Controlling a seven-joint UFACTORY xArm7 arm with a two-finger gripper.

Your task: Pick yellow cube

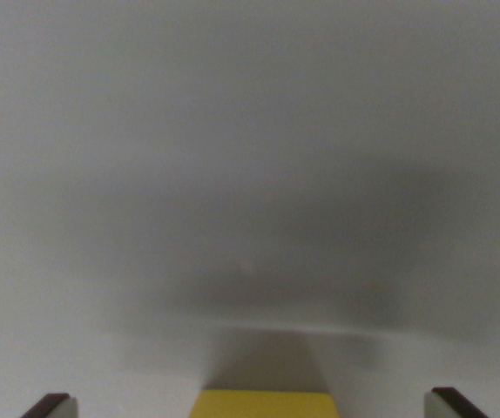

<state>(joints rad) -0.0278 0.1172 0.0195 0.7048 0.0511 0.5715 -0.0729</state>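
The yellow cube [264,405] shows only as its top strip at the bottom edge of the wrist view, a little right of centre. My gripper [252,407] is open, with one dark fingertip [50,406] at the wrist view's left and the other fingertip [452,403] at the right. The cube lies between the two fingertips with wide gaps on both sides, touching neither. The rest of the cube is cut off by the frame's lower edge.
A plain pale grey surface [250,157] fills the view, blurred from closeness. A soft dark shadow [320,261] lies across the middle and right, above the cube.
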